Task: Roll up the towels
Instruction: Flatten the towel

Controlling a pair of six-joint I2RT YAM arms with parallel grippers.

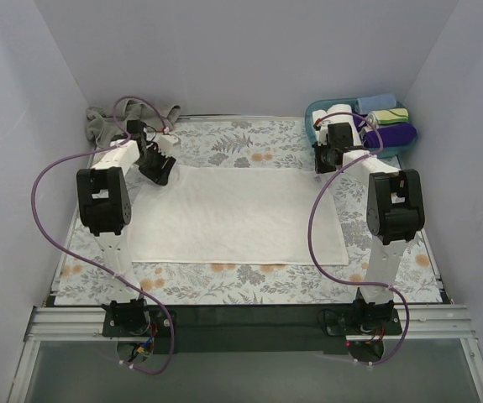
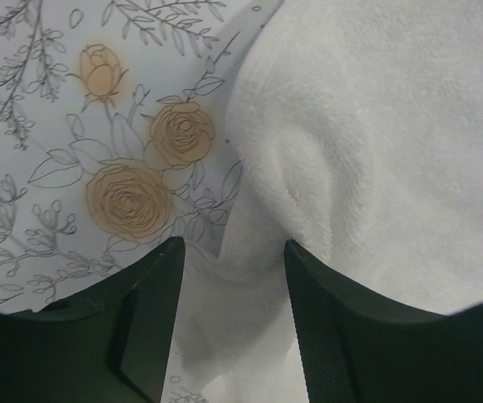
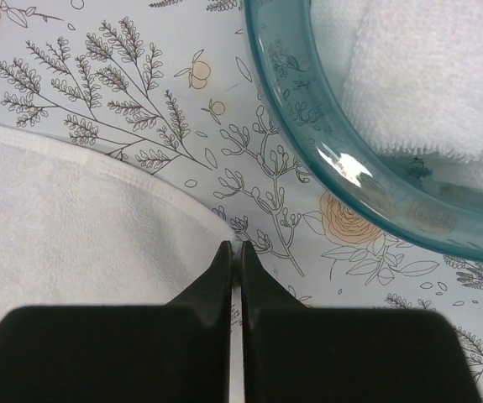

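Note:
The large white towel (image 1: 237, 214) lies spread flat on the floral tablecloth. My left gripper (image 1: 159, 172) is at its far left corner; in the left wrist view the gripper (image 2: 233, 252) is open, with a bunched fold of the white towel (image 2: 375, 126) between the jaws. My right gripper (image 1: 325, 164) is at the far right corner; in the right wrist view the gripper (image 3: 236, 248) is shut on the very tip of the white towel (image 3: 56, 218). A grey-beige towel (image 1: 107, 122) lies crumpled at the far left.
A teal plastic basket (image 1: 311, 126) stands at the far right, holding white, blue, green and purple rolled cloths; its rim (image 3: 325, 172) is close beside my right gripper. White walls enclose the table on three sides.

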